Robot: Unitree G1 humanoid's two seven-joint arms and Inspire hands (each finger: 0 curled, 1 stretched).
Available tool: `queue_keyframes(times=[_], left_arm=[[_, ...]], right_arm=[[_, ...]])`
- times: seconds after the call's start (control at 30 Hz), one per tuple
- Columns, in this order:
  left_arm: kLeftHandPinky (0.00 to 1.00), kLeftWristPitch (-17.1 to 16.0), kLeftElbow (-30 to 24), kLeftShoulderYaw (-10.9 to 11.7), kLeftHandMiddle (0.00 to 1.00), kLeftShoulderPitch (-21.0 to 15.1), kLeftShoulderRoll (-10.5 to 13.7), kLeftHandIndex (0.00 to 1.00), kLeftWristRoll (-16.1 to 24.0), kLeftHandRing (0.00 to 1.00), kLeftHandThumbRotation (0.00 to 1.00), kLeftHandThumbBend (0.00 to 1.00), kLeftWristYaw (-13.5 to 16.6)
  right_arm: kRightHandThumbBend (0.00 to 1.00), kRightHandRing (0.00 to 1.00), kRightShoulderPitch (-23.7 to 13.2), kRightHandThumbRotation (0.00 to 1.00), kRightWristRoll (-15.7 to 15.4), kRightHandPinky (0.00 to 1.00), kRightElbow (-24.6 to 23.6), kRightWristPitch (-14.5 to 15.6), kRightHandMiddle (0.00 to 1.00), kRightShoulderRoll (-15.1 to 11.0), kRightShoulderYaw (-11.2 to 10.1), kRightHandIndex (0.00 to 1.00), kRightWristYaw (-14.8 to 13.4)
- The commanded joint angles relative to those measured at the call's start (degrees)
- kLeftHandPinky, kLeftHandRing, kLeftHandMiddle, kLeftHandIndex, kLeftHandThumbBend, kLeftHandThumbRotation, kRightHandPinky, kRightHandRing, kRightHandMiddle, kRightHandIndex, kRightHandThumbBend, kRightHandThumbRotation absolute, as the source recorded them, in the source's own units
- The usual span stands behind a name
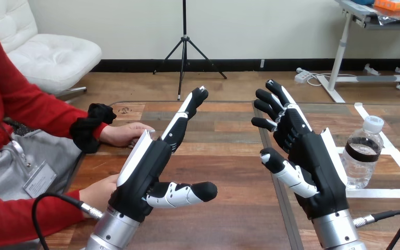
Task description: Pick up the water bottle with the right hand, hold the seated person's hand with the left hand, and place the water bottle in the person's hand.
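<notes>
A clear water bottle point(362, 152) with a white cap and a dark label stands upright on the table at the right. My right hand point(307, 156) is raised left of it, fingers straight and spread, palm facing left, apart from the bottle. My left hand point(147, 172) is raised at the centre left, fingers straight and pointing away, thumb out to the right, holding nothing. The person's hand point(126, 134) rests with curled fingers on the table just beyond my left hand. Their other hand point(100, 191) lies at the table's left edge, partly hidden behind my left wrist.
The wooden table point(224, 156) has white tape lines point(390, 192) marking a square around the bottle at the right. The person sits at the left side.
</notes>
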Motion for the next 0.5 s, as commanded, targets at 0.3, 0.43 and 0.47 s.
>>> queue_keyframes(times=[0.3, 0.43, 0.47], left_arm=[[1.0, -0.71, -0.91, 0.91, 1.0, -3.09, -0.23, 1.0, -2.35, 1.0, 0.73, 1.0, -0.68], [1.0, -0.98, -0.62, 0.91, 1.0, -3.19, 0.01, 1.0, -2.57, 1.0, 0.73, 1.0, -1.19], [1.0, -1.07, -0.5, 0.9, 1.0, -3.25, 0.04, 1.0, -2.68, 1.0, 0.73, 1.0, -1.34]], right_arm=[[1.0, 0.9, -4.25, 0.69, -1.03, 0.82, -1.68, -0.95, 0.91, -0.71, -0.3, 0.95, -0.78], [1.0, 0.9, -4.28, 0.69, -1.19, 0.82, -1.56, -0.98, 0.91, -0.6, -0.38, 0.95, -1.02], [1.0, 0.9, -4.29, 0.69, -1.23, 0.82, -1.49, -1.01, 0.91, -0.57, -0.41, 0.95, -1.09]])
